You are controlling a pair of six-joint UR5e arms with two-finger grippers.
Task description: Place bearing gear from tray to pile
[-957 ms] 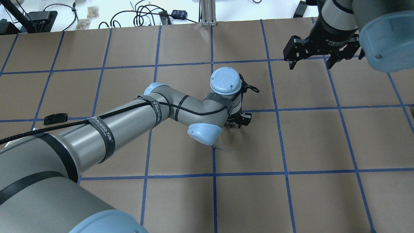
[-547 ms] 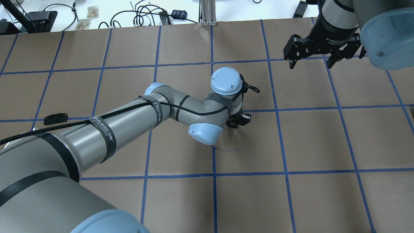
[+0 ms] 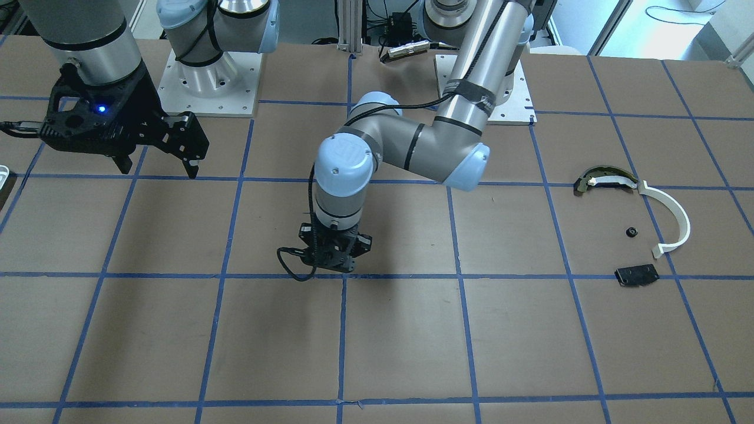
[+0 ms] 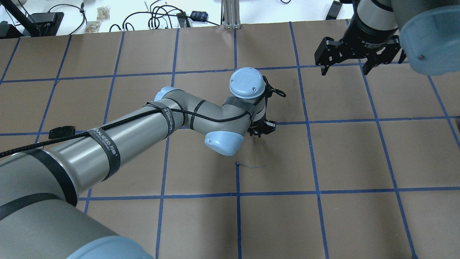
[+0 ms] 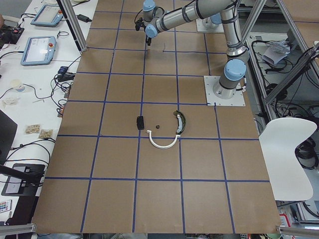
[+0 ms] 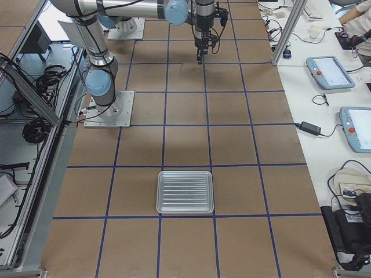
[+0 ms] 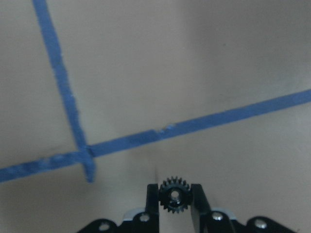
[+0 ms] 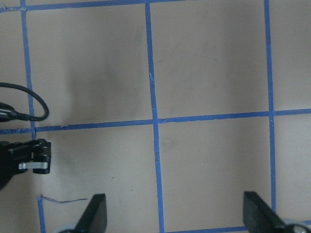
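Left jaws pinch the gear [image 7: 175, 195] across its teeth; probably light and stiff, it could slip. Right jaws hang open, empty.

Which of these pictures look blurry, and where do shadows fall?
Left wrist view: soft and grainy, blue tape lines fuzzy, the gear fairly crisp. Front-facing view: sharp, a faint shadow on the table under the left hand.

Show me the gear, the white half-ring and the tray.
gear [image 7: 175, 195]: left wrist view, its hub.
white half-ring [image 3: 685, 227]: front-facing view, the arc's outer bend.
tray [image 6: 185, 192]: right side view, its ribbed floor.
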